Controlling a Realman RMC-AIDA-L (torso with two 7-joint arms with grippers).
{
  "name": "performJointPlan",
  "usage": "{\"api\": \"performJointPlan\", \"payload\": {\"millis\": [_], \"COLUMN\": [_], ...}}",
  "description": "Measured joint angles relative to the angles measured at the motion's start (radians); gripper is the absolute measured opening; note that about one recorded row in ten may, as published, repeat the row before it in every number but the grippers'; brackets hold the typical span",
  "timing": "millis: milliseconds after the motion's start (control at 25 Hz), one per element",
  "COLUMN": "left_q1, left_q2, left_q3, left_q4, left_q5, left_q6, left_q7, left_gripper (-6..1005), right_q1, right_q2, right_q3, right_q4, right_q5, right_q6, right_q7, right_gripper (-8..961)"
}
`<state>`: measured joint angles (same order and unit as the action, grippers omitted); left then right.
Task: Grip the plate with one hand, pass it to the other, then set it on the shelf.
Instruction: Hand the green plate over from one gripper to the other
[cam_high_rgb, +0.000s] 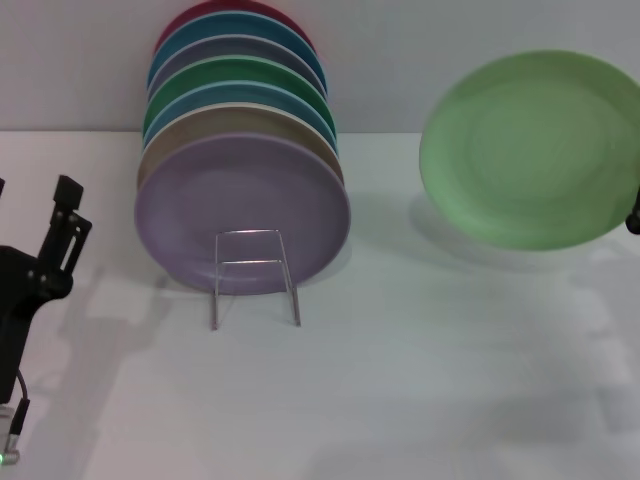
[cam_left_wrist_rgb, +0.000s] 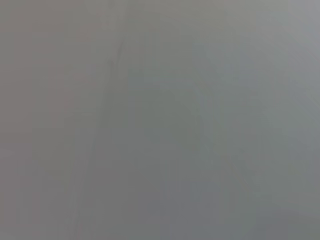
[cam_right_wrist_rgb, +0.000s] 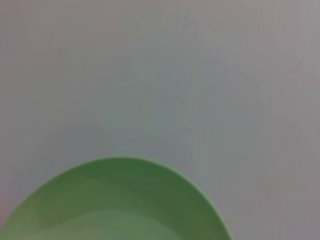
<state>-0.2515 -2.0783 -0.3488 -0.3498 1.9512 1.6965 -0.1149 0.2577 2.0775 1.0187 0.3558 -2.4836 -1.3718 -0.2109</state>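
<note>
Plate (cam_high_rgb: 530, 150), light green: at 2 o'clock, tilted and lifted off the table (cam_high_rgb: 400, 400), carried at its right rim by your right gripper (cam_high_rgb: 633, 215), of which only a dark sliver shows; it is shut on the thin rim. Step in hand: first grip, probably done. Left gripper (cam_high_rgb: 68, 215): at 9 o'clock, fingers apart, empty. Next: bring both together for the handover. Shelf (cam_high_rgb: 253, 275): centre, its back rows full.

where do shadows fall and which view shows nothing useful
Head view: the plate, lifted at the right, casts a soft shadow on the table below it; the left gripper shadows the table too. Left wrist view: featureless grey. Right wrist view: plate edge, soft-focused.
</note>
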Motion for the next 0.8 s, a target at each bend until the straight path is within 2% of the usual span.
{"api": "performJointPlan", "payload": {"millis": [320,800], "left_q1": [0.039,0.074], "left_q2": [0.003,0.007], "left_q3": [0.044,0.217], "left_q4": [-0.049,-0.077], "left_q5": [0.0,0.0], "left_q6": [-0.006,-0.004], "left_q7": [0.052,0.054], "left_gripper": [800,800], "right_q1": [-0.081,-0.185], "right_q2": [0.008,0.012], "right_q3": [-0.079,-0.22], "right_q4": [0.011,0.075], "right_q5": [0.003,0.011], "right_q6": [-0.102,-0.2], "right_q7": [0.001,-0.027], "right_gripper": [16,17]}}
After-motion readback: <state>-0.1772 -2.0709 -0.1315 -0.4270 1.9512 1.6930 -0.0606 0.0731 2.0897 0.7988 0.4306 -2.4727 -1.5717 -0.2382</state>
